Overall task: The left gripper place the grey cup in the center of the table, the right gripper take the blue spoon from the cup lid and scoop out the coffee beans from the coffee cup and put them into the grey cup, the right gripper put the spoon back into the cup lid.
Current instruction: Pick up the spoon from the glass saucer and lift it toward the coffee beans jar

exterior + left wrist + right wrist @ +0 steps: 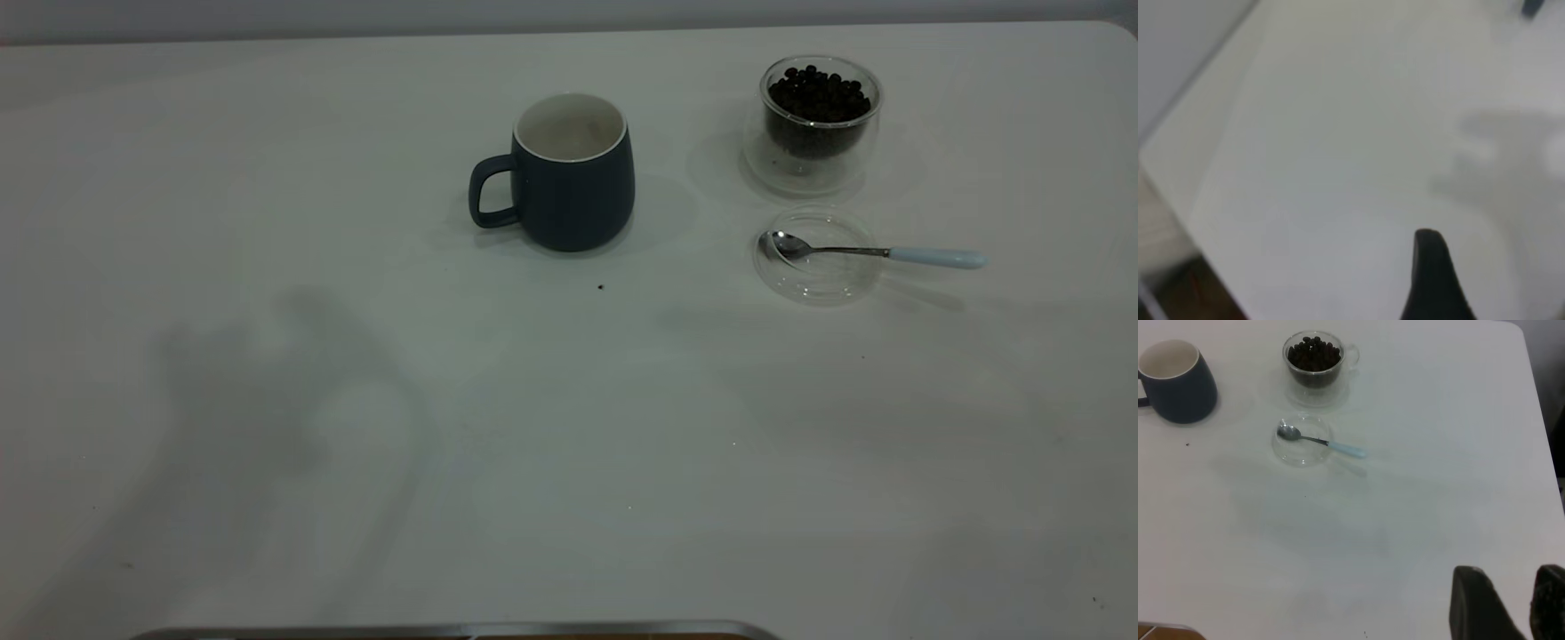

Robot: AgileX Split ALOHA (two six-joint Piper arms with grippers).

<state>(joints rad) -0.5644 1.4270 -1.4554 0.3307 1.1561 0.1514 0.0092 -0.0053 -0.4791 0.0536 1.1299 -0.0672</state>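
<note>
The grey cup (pixel 569 178) stands mid-table (pixel 267 178); the open right end effector (pixel 1511 603) should next grip the blue spoon (pixel 876 253) by its handle overhanging the cup lid (pixel 818 283), the left end effector being open too.

No legible txt anywhere.

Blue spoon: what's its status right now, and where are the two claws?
Blue spoon lies untouched, bowl in cup lid. Right gripper open, high over the table's near side. Left gripper away from everything. Path to spoon clear.
</note>
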